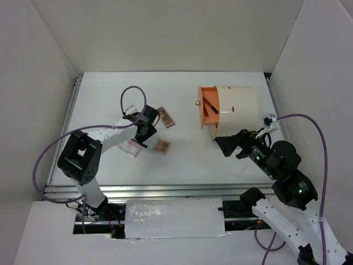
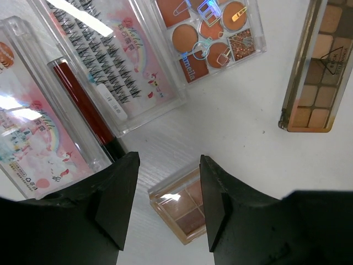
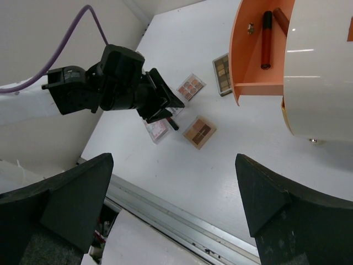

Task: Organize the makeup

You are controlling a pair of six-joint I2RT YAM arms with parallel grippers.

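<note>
White matte tabletop [image 1: 187, 165] holds a glossy square palette [image 2: 179, 212] beneath wide left jaws; right jaws gape.

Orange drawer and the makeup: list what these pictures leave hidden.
Orange drawer: right wrist view, cut by the top edge, rear inside the cream container.
Small palette: left wrist view, partly behind the left gripper.
Long palette: same view, cut by the right edge.
Packets: top view, print too small to read.
</note>
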